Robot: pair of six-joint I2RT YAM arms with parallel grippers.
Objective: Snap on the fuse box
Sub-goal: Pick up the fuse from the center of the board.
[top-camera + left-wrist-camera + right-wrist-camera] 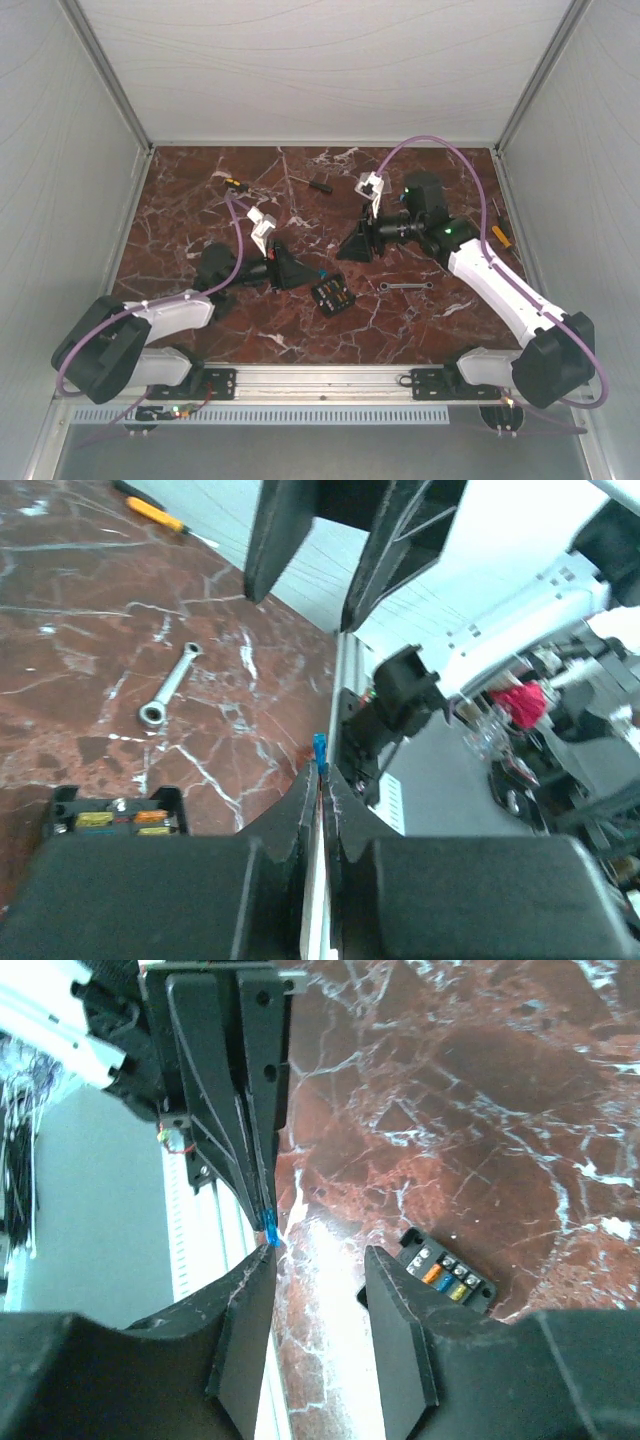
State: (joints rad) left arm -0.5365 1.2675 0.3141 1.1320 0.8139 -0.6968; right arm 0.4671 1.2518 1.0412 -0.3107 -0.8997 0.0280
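Note:
The fuse box point(332, 294) is a small black square with coloured fuses on its face, lying flat on the marble between the two arms. It also shows in the left wrist view point(115, 815) and the right wrist view point(448, 1270). My left gripper point(303, 272) is shut on a tiny blue fuse point(320, 748) that sticks out past its fingertips, raised left of the box. My right gripper point(320, 1260) is open and holds nothing. Its left fingertip point(262, 1260) sits a short gap away from the blue fuse point(268, 1230) and the tip of the left gripper.
A silver wrench point(404, 286) lies right of the fuse box. Two screwdrivers point(232, 183) point(320, 184) lie near the back edge, and a small orange tool point(498, 236) lies at the right. White walls enclose the table on three sides.

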